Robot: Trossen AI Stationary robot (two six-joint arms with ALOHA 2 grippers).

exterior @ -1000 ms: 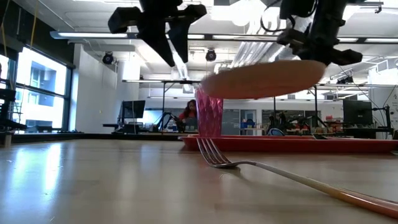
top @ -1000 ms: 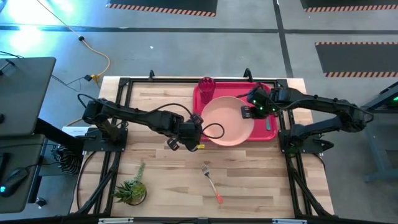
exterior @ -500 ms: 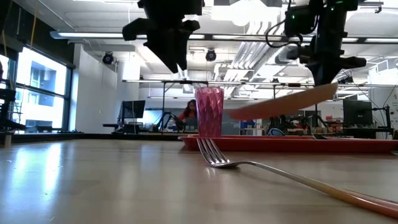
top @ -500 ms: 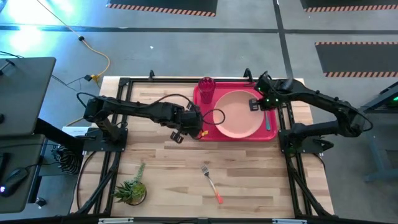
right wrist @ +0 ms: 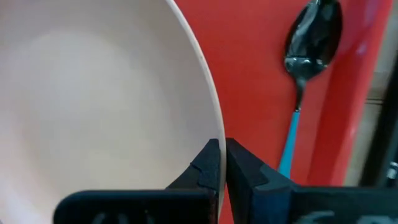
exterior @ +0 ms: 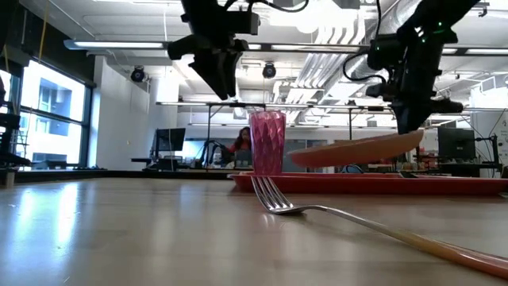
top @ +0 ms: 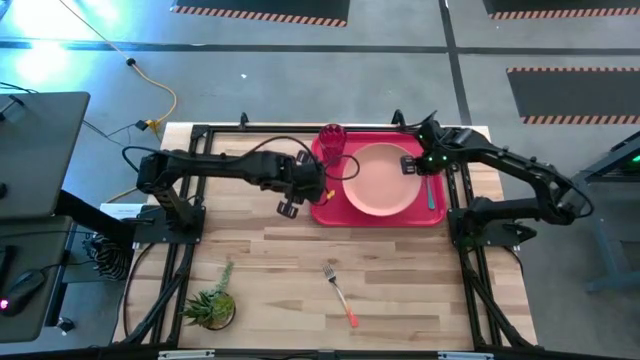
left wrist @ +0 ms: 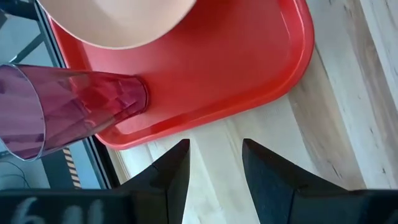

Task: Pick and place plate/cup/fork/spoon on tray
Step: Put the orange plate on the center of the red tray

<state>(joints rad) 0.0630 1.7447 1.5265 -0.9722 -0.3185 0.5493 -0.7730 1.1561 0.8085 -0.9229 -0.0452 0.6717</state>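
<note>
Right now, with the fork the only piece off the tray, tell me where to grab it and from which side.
Grip the fork from straight above, at the slim neck between tines and orange handle. It lies flat on the bare wood, tines toward the tray, so set the fingers across its length. The left claw is open and free; the right claw holds the plate.

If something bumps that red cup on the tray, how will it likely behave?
The cup is tall and narrow and stands upright on the tray, so a sideways knock would probably tip it. Its thin translucent wall suggests it's light. Once down, its round body might roll, though the tray's raised rim should stop it.
</note>
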